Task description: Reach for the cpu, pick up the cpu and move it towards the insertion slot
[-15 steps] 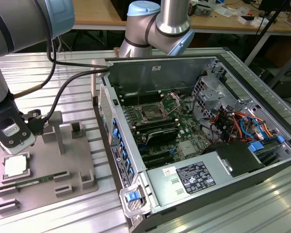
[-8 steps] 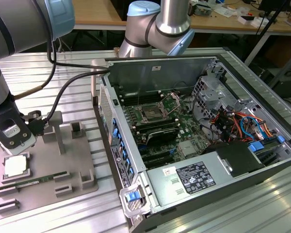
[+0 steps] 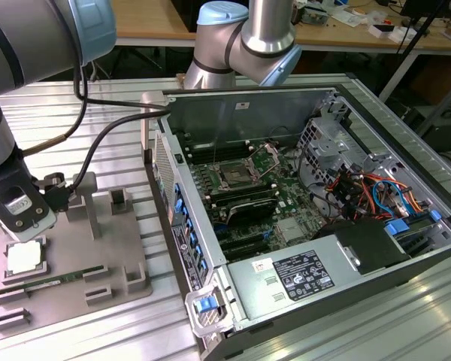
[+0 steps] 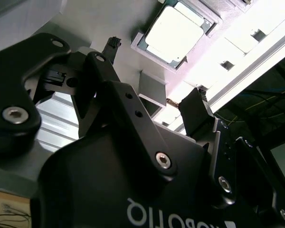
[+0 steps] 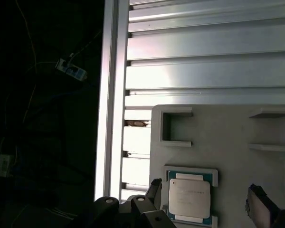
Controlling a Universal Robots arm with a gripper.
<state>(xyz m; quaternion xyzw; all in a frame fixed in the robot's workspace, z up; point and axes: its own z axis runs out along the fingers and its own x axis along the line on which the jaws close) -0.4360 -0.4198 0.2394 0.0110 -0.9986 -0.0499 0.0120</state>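
Hand (image 3: 20,216) hangs right over the cpu (image 3: 24,258); in the exterior view the cpu is at 6 o'clock from the hand, close under it, contact not evident. Hand is spread: in the first wrist view the two fingers (image 5: 155,189) sit outside opposite edges of the cpu (image 5: 189,195), with gaps both sides, pinching nothing. The second wrist view agrees, with the cpu (image 4: 175,32) beyond the parted fingers (image 4: 195,110). The chip is near-square, so there's no real long axis; the fingers straddle one pair of its sides.

Containers: a grey fixture plate (image 3: 109,259) lies on the ribbed metal surface (image 3: 83,113). The cpu lies flat in the plate's square pocket. A green memory stick (image 3: 52,283) lies in a long groove at about 5 o'clock from the cpu. The plate's other pockets look vacant.

Farther off, at 3 o'clock of the plate, is the open computer case (image 3: 210,312), holding a motherboard (image 3: 286,203), cables and drive cages. The insertion slot (image 3: 233,177) is on that board, roughly 2 o'clock from the cpu and well apart from it. Its frame looks open and its centre dark.

Judgement: reach about done, grasp not yet made.
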